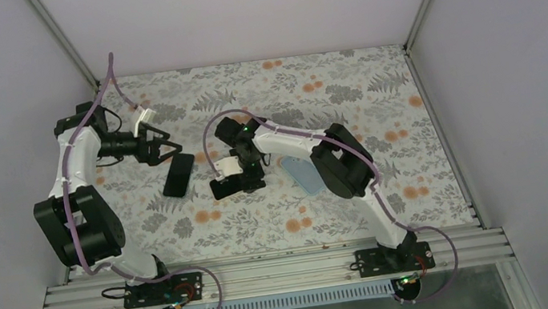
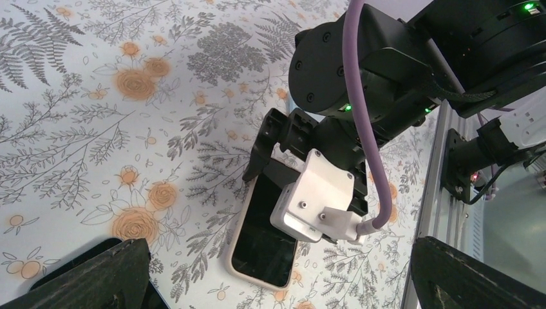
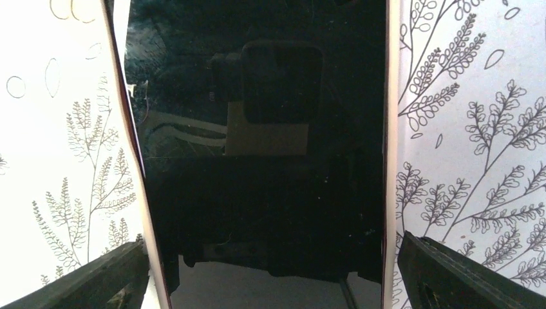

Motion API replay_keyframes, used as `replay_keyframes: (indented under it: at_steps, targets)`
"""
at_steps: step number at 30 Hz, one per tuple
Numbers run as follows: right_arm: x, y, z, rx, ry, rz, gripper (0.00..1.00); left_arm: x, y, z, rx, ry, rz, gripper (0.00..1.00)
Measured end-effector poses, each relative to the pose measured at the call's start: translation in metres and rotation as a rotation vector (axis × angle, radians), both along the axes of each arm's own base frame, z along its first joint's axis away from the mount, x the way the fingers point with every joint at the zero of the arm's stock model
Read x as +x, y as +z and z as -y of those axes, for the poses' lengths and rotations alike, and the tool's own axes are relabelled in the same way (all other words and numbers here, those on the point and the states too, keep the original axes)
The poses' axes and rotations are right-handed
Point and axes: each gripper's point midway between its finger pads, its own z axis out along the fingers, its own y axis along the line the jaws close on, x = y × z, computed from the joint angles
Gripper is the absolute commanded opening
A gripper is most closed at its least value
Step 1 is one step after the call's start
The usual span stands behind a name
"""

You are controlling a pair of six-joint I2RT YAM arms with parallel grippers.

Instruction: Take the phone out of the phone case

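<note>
A phone with a dark screen (image 2: pixel 261 241) (image 1: pixel 221 189) sits in a pale pink case (image 2: pixel 239 222) and lies flat on the flowered table. In the top view it shows under the right wrist. My right gripper (image 1: pixel 233 183) hangs right over it, open, with one finger on each side of the case. In the right wrist view the screen (image 3: pixel 257 161) fills the frame between the pink case edges (image 3: pixel 136 167), and the gripper (image 3: pixel 273 273) is empty. My left gripper (image 1: pixel 165 149) is open and empty, up and to the left of the phone.
A black phone-shaped slab (image 1: pixel 178 174) lies flat just below the left gripper; its corner shows in the left wrist view (image 2: pixel 77 261). A light blue case-like piece (image 1: pixel 302 173) lies beside the right arm. The walls close the table on three sides, and an aluminium rail (image 1: pixel 271 272) runs along the near edge.
</note>
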Motion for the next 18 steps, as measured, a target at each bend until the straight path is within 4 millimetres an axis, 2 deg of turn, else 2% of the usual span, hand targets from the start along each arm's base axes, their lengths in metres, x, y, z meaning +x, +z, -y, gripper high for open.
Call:
replay_keyframes:
  at_steps: [9, 18]
  targets:
    - [-0.004, -0.002, -0.001, -0.016, 0.009, 0.012, 0.83, -0.003, 0.001, 0.001, -0.026, -0.008, -0.001, 1.0]
    - [-0.004, 0.003, 0.0, 0.007, -0.019, 0.052, 0.8, -0.007, -0.012, 0.004, -0.126, -0.017, -0.092, 1.0]
